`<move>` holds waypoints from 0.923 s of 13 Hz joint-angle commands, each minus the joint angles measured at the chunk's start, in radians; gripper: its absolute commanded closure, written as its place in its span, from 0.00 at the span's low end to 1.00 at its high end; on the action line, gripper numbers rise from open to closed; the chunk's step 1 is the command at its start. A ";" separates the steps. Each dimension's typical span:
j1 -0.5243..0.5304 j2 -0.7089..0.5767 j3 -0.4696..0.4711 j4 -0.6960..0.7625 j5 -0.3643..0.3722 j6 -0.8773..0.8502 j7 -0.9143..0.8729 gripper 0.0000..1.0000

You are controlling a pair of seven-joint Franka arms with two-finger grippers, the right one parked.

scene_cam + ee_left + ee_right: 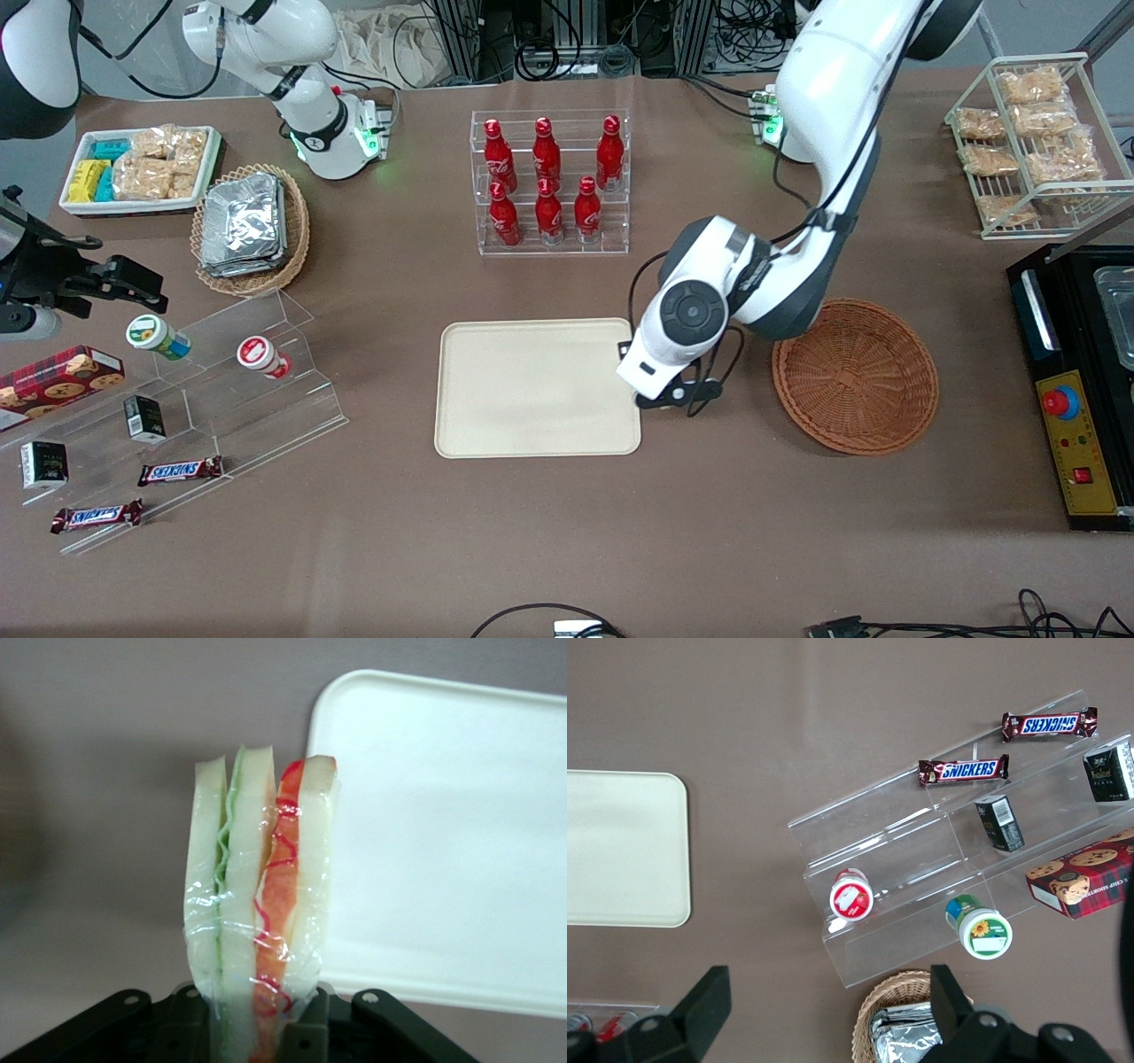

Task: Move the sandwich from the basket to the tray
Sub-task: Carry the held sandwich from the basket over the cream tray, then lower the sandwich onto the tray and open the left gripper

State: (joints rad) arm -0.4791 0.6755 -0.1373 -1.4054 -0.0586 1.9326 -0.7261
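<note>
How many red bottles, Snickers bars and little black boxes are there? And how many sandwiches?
Red bottles, in the clear rack: 6
Snickers bars, on the clear stepped stand: 2
Black boxes, same stand: 2
Sandwich, held in the gripper beside the tray, basket empty: 1
Total: 11

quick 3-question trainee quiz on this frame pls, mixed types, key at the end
1. True or false: the sandwich is lying in the basket.
2. Multiple choice: where is the gripper? A) over the bottle rack B) at the tray edge nearest the basket C) over the snack bars
3. Fill in: the tray surface holds ___ items.

Key
1. False. The basket holds nothing; the wrist view shows the sandwich upright, clamped in the gripper.
2. B. It sits between tray and basket, at the tray's rim.
3. No items; the sandwich is not yet set down.
</note>
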 commanded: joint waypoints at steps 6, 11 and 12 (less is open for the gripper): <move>-0.021 0.164 -0.028 0.131 -0.052 0.146 -0.029 1.00; -0.021 0.160 -0.028 0.121 -0.046 0.143 -0.010 0.00; -0.021 0.160 -0.028 0.121 -0.046 0.143 -0.012 0.00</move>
State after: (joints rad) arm -0.4924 0.8307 -0.1707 -1.3054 -0.1031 2.0930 -0.7367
